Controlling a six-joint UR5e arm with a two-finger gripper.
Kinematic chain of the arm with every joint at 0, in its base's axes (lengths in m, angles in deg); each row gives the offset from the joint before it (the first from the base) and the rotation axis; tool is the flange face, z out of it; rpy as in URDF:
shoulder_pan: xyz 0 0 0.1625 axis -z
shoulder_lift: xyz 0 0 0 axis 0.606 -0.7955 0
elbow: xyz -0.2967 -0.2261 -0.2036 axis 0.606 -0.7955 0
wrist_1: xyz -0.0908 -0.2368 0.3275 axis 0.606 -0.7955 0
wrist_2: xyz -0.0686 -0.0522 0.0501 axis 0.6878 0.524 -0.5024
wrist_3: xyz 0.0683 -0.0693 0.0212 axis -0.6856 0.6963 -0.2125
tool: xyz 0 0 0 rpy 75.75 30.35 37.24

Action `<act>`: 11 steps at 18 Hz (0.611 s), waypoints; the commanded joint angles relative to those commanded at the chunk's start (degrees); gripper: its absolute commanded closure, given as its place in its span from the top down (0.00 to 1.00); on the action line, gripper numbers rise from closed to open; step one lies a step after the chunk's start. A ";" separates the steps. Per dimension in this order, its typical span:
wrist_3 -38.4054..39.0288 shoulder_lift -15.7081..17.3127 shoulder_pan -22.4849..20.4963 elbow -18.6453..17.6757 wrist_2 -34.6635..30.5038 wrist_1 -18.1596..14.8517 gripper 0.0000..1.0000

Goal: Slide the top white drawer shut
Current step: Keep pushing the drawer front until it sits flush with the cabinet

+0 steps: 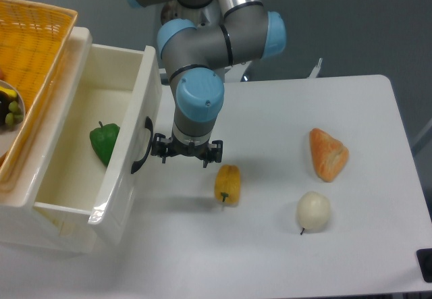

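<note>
The drawer (94,150) stands partly open at the left, a green pepper (103,143) inside. The gripper (185,152) sits against the front panel beside the black handle (140,145). Jaw state cannot be told from this angle. Judged step: mid-push, closing under way. Next move calls for a straight leftward push, kept square to the panel until the drawer seats.

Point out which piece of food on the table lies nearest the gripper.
The yellow pepper, just right of the gripper. The bread and the white pear lie much farther right.
</note>
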 joint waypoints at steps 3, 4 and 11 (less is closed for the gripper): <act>0.00 0.44 0.62 0.09 0.00 -0.79 1.00; 0.00 0.53 0.70 0.09 0.00 -0.79 1.00; 1.23 0.70 2.20 0.61 0.00 -0.70 1.00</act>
